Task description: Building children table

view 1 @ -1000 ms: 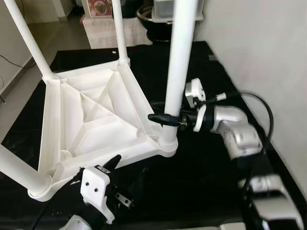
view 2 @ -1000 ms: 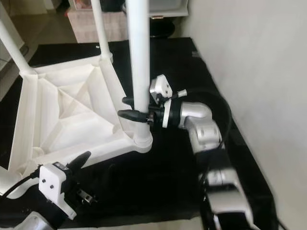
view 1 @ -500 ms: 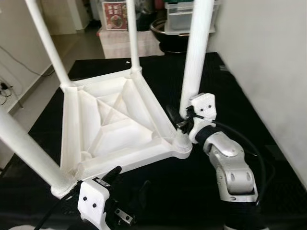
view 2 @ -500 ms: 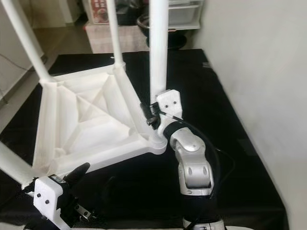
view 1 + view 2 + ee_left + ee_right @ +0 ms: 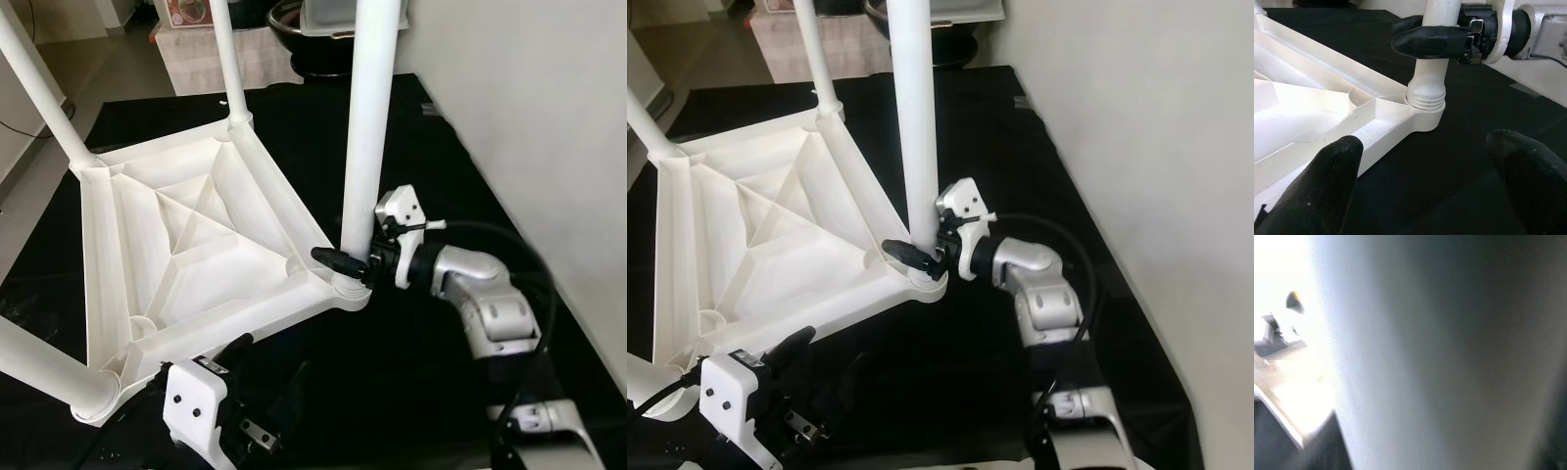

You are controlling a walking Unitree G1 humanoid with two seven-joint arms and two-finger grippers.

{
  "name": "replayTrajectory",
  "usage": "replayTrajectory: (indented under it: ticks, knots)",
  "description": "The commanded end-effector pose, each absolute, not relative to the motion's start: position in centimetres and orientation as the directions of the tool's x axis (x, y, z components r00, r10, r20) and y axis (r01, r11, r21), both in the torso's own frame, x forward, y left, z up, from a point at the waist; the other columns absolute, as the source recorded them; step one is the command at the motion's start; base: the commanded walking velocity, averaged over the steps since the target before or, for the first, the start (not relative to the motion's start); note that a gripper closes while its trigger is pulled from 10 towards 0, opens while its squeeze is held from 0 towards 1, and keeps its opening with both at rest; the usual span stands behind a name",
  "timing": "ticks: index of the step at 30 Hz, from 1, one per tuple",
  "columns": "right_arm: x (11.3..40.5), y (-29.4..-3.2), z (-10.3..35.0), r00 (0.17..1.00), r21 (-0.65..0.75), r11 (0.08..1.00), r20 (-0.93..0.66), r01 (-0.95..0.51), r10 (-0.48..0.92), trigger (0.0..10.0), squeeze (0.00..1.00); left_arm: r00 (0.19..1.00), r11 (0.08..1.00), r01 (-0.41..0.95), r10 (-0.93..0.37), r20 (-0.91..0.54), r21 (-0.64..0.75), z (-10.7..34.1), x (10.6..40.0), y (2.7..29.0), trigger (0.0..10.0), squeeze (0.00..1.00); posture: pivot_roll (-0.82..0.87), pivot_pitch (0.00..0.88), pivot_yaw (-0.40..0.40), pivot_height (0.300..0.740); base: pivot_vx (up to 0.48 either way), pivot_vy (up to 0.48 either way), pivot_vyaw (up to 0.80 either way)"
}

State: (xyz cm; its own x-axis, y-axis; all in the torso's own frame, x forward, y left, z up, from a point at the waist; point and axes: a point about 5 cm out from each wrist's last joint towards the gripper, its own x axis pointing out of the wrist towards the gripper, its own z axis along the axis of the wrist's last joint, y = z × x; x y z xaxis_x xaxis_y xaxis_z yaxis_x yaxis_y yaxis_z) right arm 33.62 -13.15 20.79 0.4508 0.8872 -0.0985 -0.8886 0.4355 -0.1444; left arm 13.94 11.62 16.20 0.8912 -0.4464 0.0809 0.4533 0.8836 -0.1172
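A white plastic children's table (image 5: 196,235) lies upside down on a black mat, its legs pointing up. The near-right leg (image 5: 370,127) stands in its corner socket (image 5: 1425,98). My right gripper (image 5: 343,259) is shut on this leg just above the socket, one black finger in front and one behind. In the right wrist view the leg (image 5: 1425,352) sits blurred and very close. My left gripper (image 5: 269,359) hangs open near the table's front edge, its fingers (image 5: 1327,186) spread wide, pointing at the same corner and touching nothing.
Three more white legs rise from the other corners, one of them (image 5: 227,59) at the back. A white wall (image 5: 529,117) runs close along the right. Boxes and a dark bowl (image 5: 313,29) stand beyond the mat. Bare black mat (image 5: 392,392) lies in front.
The head camera's view has barely shifted. My right gripper stays on the leg but now sits lower, just above the socket. The left gripper has kept its pose.
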Motion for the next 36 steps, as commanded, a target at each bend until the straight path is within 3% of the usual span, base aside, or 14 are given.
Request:
replayTrajectory:
  ticks: [1,6,13,14,17,18,25,29,30,31,32,33,35,36]
  knots:
    - [33.7,-12.9,20.5,0.391,-0.145,0.374,-0.116,-0.916,0.913,10.0,0.0,0.893,0.884,0.45,-0.446,0.065,-0.126,16.0,13.7,11.5,10.0,0.0,0.05,0.128,0.016,0.74,0.0,0.0,0.0]
    - [34.2,-13.4,21.0,0.328,-0.119,0.315,-0.113,-0.941,0.938,10.0,0.0,0.898,0.89,0.44,-0.435,0.066,-0.12,16.0,13.7,11.5,10.0,0.0,0.05,0.123,0.013,0.74,0.0,0.0,0.0]
    - [34.4,-13.5,20.7,0.133,-0.053,0.127,-0.131,-0.991,0.982,10.0,0.0,0.893,0.883,0.451,-0.444,0.076,-0.134,16.0,13.8,11.4,10.0,0.0,0.06,0.121,0.017,0.74,0.0,0.0,0.0]
    - [34.4,-13.2,20.8,0.107,-0.05,0.102,-0.118,-0.994,0.987,0.7,0.0,0.892,0.881,0.452,-0.445,0.077,-0.138,16.0,13.8,11.4,10.0,0.0,0.05,0.124,0.016,0.74,0.0,0.0,0.0]
    - [34.3,-12.9,21.0,0.082,-0.044,0.077,-0.1,-0.996,0.992,0.7,0.0,0.892,0.881,0.452,-0.445,0.079,-0.142,16.0,13.8,11.4,10.0,0.0,0.05,0.124,0.016,0.74,0.0,0.0,0.0]
    - [34.1,-13.0,20.9,0.061,-0.037,0.058,-0.1,-0.998,0.993,0.0,0.0,0.892,0.88,0.452,-0.445,0.081,-0.144,16.0,13.9,11.4,10.0,0.0,0.04,0.128,0.019,0.74,0.0,0.0,0.0]
    - [33.9,-14.0,20.4,0.046,-0.02,0.044,-0.118,-0.999,0.992,0.0,0.0,0.891,0.878,0.454,-0.445,0.086,-0.15,16.0,14.0,11.4,10.0,0.0,0.04,0.132,0.022,0.74,0.0,0.0,0.0]
    - [33.4,-14.6,19.6,0.171,-0.043,0.168,-0.118,-0.985,0.978,0.0,0.0,0.889,0.875,0.459,-0.45,0.088,-0.154,16.0,14.0,11.4,10.0,0.0,0.02,0.136,0.015,0.74,0.0,0.0,0.0]
    - [33.1,-14.5,19.2,0.225,-0.043,0.221,-0.11,-0.974,0.968,0.0,0.0,0.888,0.875,0.46,-0.451,0.089,-0.154,16.0,14.1,11.5,10.0,0.0,0.02,0.139,0.008,0.74,0.0,0.0,0.0]
    - [32.6,-13.7,18.4,0.353,-0.03,0.351,-0.095,-0.936,0.931,0.0,0.0,0.888,0.874,0.46,-0.451,0.089,-0.154,16.0,14.0,11.6,10.0,0.0,0.03,0.143,0.004,0.74,0.0,0.0,0.0]
    - [32.6,-13.7,18.4,0.353,-0.03,0.351,-0.095,-0.936,0.931,0.0,0.0,0.888,0.874,0.46,-0.451,0.089,-0.154,16.0,14.0,11.6,10.0,0.0,0.03,0.143,0.004,0.74,0.0,0.0,0.0]
    - [32.2,-12.9,17.6,0.52,-0.027,0.52,-0.089,-0.854,0.85,0.0,0.0,0.888,0.875,0.46,-0.451,0.09,-0.154,16.1,14.0,11.7,10.0,0.0,0.02,0.145,0.007,0.74,0.0,0.0,0.0]
    - [28.8,-12.3,15.8,0.896,-0.057,0.897,-0.107,-0.439,0.431,0.0,0.0,0.889,0.875,0.458,-0.45,0.09,-0.154,16.1,14.1,11.9,10.0,0.0,0.01,0.154,0.027,0.74,0.0,0.0,0.0]
    - [28.8,-12.3,15.8,0.896,-0.057,0.897,-0.107,-0.439,0.431,0.0,0.0,0.889,0.875,0.458,-0.45,0.09,-0.154,16.1,14.1,11.9,10.0,0.0,0.01,0.154,0.027,0.74,0.0,0.0,0.0]
